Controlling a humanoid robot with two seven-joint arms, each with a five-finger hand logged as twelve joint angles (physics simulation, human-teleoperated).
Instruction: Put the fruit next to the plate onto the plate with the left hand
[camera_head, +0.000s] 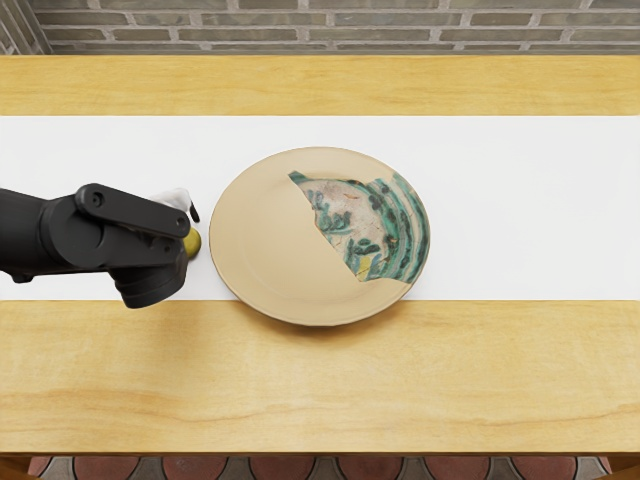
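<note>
A round beige plate (270, 240) with a green and white patterned patch on its right side lies on a white runner in the middle of the table. Just left of its rim sits a small yellow-green fruit (192, 241), mostly hidden. My left hand (175, 215) comes in from the left edge on a black arm and covers the fruit from above. Light-coloured fingers (177, 196) show over the fruit, but the forearm hides how they stand around it.
The white runner (520, 200) crosses the wooden table (320, 380) from side to side. A brick wall runs behind the table's far edge.
</note>
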